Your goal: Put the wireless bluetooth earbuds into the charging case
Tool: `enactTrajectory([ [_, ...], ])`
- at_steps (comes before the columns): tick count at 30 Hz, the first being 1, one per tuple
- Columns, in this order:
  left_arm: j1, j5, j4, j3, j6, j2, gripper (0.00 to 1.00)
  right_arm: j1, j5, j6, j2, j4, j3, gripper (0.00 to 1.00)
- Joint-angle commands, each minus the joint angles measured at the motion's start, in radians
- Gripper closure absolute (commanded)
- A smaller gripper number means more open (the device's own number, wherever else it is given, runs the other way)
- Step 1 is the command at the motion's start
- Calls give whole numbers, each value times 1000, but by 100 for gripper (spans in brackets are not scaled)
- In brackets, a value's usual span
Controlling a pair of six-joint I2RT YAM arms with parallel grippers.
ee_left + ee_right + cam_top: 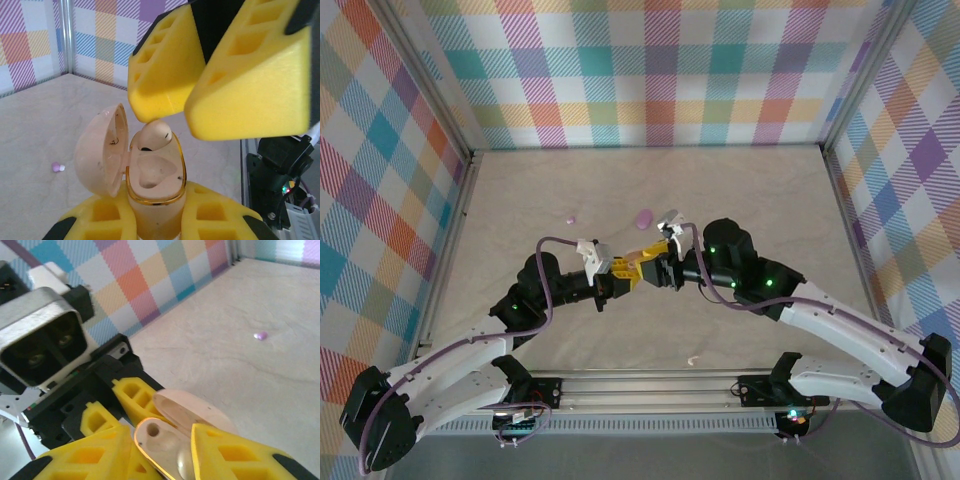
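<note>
Closest to us in the left wrist view, the left gripper is clamped around the body of the cream charging case, holding it upright with its lid swung open to the side. The nearer well looks empty. In the farther well a cream earbud sits proud of the rim, its long axis tilted up instead of lying flat. Directly over it hangs the right gripper, jaws partly apart and clasping nothing, one fingertip just above the bud. We judge that the next move turns on this: the bud lies straight below the right fingers, needing a short downward press. Farther off, a purple earbud lies on the table.
</note>
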Motion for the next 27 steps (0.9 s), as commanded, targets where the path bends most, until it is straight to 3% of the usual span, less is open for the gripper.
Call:
enactTrajectory([
  [1,1,-37,23,16,34,-10,100,-9,75,53,-10,-148,51,62],
  [10,1,-71,1,-33,59,14,100,-18,272,187,-66,-437,144,57],
  [15,2,-85,-15,-69,65,-9,100,-23,385,305,-145,-650,108,57],
  [20,1,-73,-38,-87,79,-29,100,-12,242,336,-131,-762,-42,67],
  [27,2,-60,-71,-91,95,-46,100,170,182,515,-9,-668,-284,64],
])
